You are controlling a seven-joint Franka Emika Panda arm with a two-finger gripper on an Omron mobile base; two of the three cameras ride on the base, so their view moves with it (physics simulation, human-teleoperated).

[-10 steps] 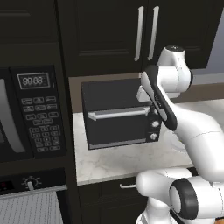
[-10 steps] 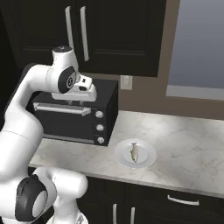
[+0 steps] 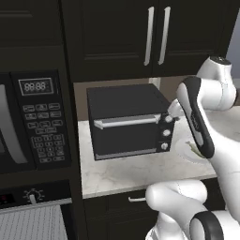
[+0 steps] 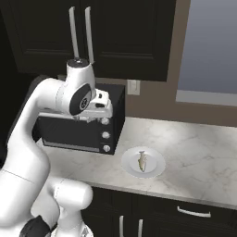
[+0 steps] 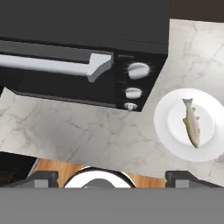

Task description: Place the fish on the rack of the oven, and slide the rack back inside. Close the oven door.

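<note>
Gripper (image 5: 111, 177) spread wide, empty, above the counter (image 5: 78, 131), apart from the fish (image 5: 192, 123).

Small black toaster oven (image 3: 127, 121) with three knobs and a silver bar handle, sitting on a marbled surface (image 4: 199, 152). White plate (image 4: 155, 167) just beside it. Microwave (image 3: 28, 122) with keypad off to the left. Dark cabinets (image 3: 154, 35) with two silver handles overhead.

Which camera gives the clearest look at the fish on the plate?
The hand view: it looks straight down on the fish, whole on its white plate. The right base view shows it small and slanted; the left base view has the arm hiding part of it.
</note>
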